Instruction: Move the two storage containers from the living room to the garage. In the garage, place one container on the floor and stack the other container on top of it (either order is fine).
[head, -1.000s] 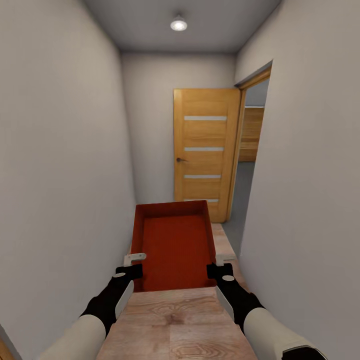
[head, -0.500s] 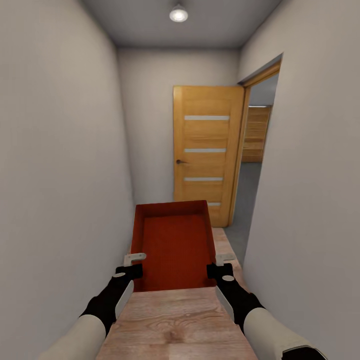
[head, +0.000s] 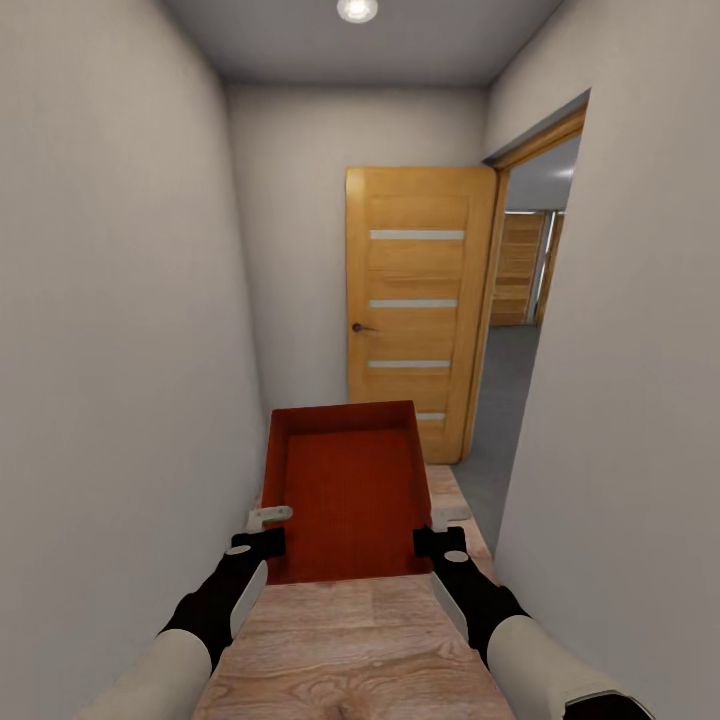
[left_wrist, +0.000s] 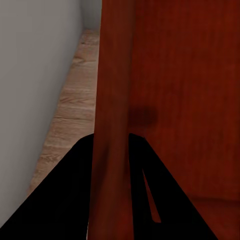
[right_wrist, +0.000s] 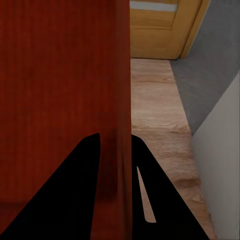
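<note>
Orange-red, lidless, rectangular storage container (head: 345, 490) sits right in front of me, carried level between both arms above the light wood-plank floor (head: 350, 640) of a narrow white-walled hallway. My left gripper (head: 262, 532) is clamped on the container's left wall near the corner closest to me; in the left wrist view I see the two dark fingers (left_wrist: 70, 200) straddling that wall, one outside, one inside over the ribbed bottom. My right gripper (head: 440, 530) is pinching the right wall the same way, and the right wrist view shows its fingers (right_wrist: 75, 195) either side of the red wall (right_wrist: 117, 100), with wood planks and a strip of grey floor beyond. Ahead of me stands an orange-brown wooden door with four pale horizontal slits (head: 415, 300) and a small dark handle (head: 362, 327), swung open against the end wall. Just right of it is a wood-framed doorway (head: 530, 300), and through it I see dark grey floor (head: 505, 400) and more wooden panelling (head: 520, 265) farther back. A round recessed ceiling light (head: 357, 9) glows at the top of the head view.
</note>
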